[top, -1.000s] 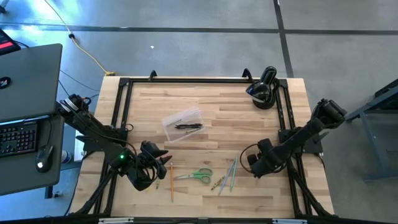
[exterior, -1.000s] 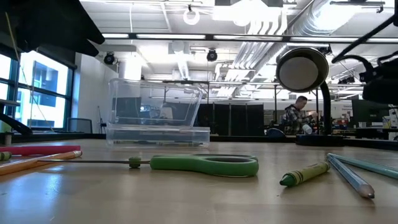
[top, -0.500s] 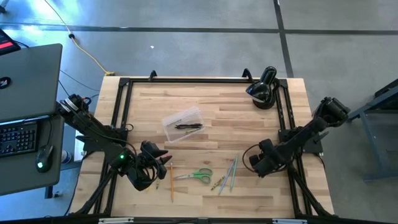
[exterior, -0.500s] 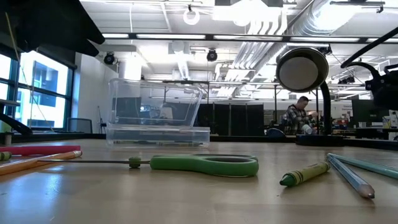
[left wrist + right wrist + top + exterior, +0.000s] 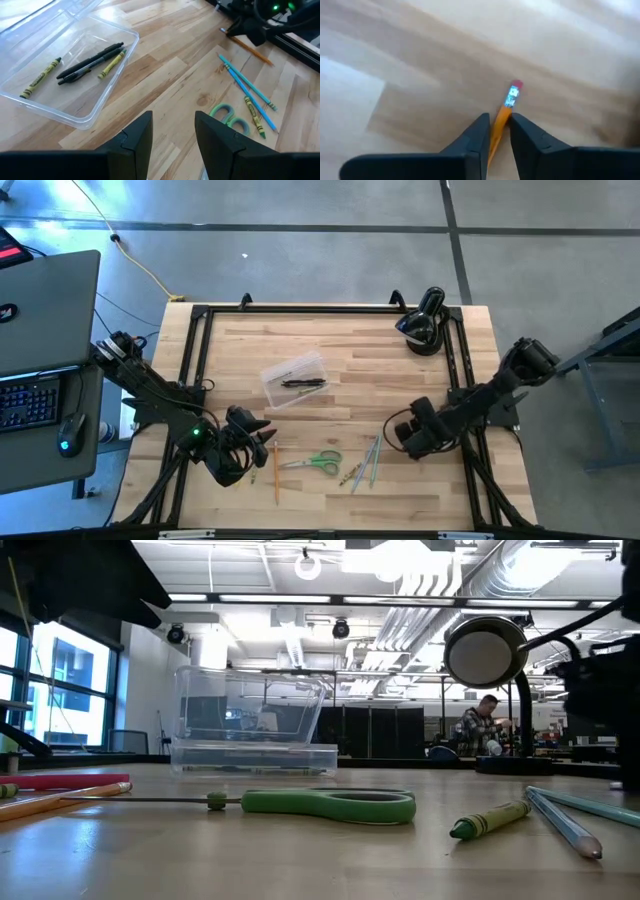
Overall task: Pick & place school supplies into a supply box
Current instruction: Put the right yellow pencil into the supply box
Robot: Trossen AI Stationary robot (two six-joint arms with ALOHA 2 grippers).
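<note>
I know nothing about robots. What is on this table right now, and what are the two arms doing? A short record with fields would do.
Box: clear plastic rectangular box, mid-table
Inside box: two black pens, two yellow-green crayons
Loose on table: green-handled scissors, two blue pencils, a third crayon beside the scissors
Left gripper: open, empty, left of the scissors
Right gripper: closed on an orange pencil with a pink eraser, right of the blue pencils
</note>
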